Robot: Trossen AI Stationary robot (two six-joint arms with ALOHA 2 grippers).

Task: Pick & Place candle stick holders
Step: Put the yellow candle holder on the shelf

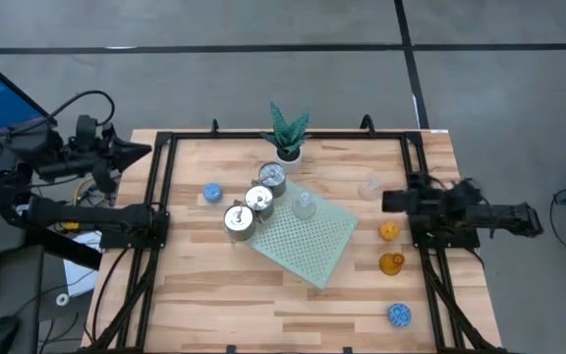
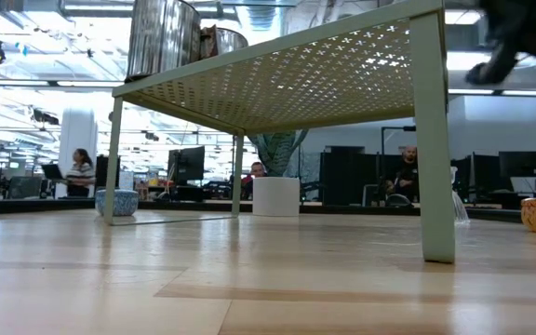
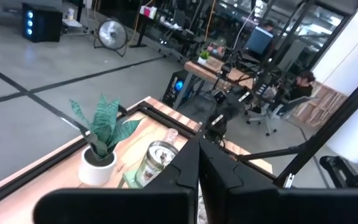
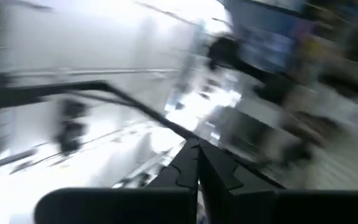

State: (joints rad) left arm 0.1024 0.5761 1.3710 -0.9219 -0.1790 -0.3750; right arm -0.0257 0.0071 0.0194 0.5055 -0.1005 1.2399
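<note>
Now, left fingers: your left gripper (image 3: 198, 163) is pressed shut on nothing, parked off the table's left edge, well apart from every holder.
Right fingers: your right gripper (image 1: 529, 218) is also closed and empty, over the table's right side; its wrist view is smeared, so I would not trust it for aiming.
Nearest to the right fingers: the orange holder (image 1: 389, 231), amber glass holder (image 1: 392, 263) and blue bumpy holder (image 1: 398, 315) stand in a row along the right side.
On the stand: three silver holders (image 1: 240, 220) and a clear glass holder (image 1: 305, 206) sit on the pale green raised stand.
Handling: glass is probably slippery and brittle; metal is stiffer. Take each across the rim, gently.
</note>
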